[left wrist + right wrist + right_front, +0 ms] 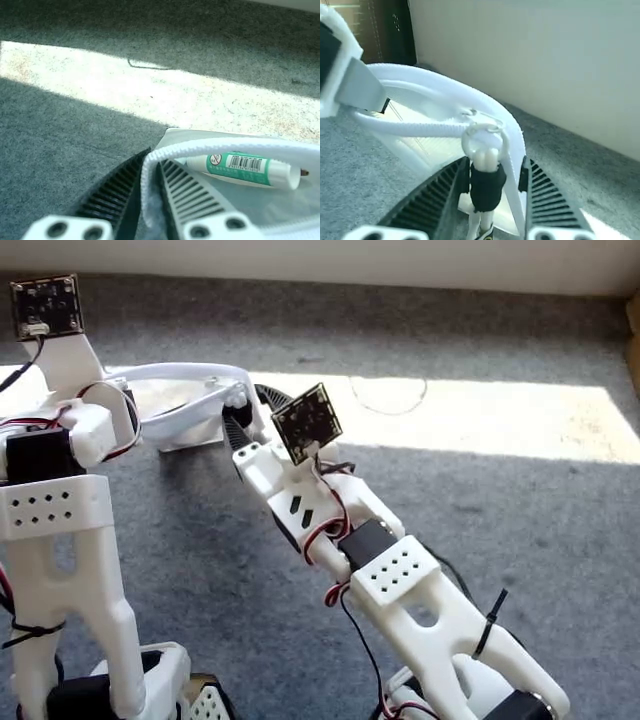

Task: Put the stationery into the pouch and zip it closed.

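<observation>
Your pouch (190, 405) lies on the carpet (520, 540) between the arms. Your left gripper (152, 165) straddles its rim at the left end; your right gripper (492, 167) flanks the zip pull (485, 187) at the right end. A tube (245, 169) lies inside.

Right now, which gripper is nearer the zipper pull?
Right. The right gripper flanks the zipper pull; the left gripper grips the pouch rim, away from it.

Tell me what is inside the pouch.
A green-and-white tube lies inside the pouch. Anything deeper is covered by the pouch wall and the left gripper.
</observation>
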Motion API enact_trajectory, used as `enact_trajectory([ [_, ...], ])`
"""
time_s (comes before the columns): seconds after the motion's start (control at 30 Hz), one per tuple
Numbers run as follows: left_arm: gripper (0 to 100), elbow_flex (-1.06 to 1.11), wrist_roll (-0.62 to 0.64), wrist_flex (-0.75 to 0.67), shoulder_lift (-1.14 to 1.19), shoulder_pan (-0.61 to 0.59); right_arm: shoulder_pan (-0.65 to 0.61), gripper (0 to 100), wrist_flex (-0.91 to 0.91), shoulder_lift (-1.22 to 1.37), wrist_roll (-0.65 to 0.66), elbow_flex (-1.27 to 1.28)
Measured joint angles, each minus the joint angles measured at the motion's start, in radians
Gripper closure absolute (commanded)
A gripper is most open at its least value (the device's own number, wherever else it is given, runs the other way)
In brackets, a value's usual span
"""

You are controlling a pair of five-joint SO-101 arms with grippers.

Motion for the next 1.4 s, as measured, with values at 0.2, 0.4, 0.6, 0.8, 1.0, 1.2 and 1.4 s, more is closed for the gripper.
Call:
enact_trajectory([
  [0.2, 99, 0.0, 0.0, 0.0, 0.0, 0.0, 0.0, 84.2, -0.035, 0.0, 0.0, 0.0],
  [0.4, 99, 0.0, 0.0, 0.0, 0.0, 0.0, 0.0, 84.2, -0.038, 0.0, 0.0, 0.0],
  [0.6, 99, 0.0, 0.0, 0.0, 0.0, 0.0, 0.0, 84.3, -0.038, 0.0, 0.0, 0.0],
  [0.8, 99, 0.0, 0.0, 0.0, 0.0, 0.0, 0.0, 84.3, -0.04, 0.0, 0.0, 0.025],
  [1.0, 99, 0.0, 0.0, 0.0, 0.0, 0.0, 0.0, 84.3, -0.04, 0.0, 0.0, 0.038],
  [1.2, 99, 0.0, 0.0, 0.0, 0.0, 0.0, 0.0, 84.5, -0.04, 0.0, 0.0, 0.038],
  [1.4, 99, 0.0, 0.0, 0.0, 0.0, 0.0, 0.0, 89.3, -0.04, 0.0, 0.0, 0.075],
])
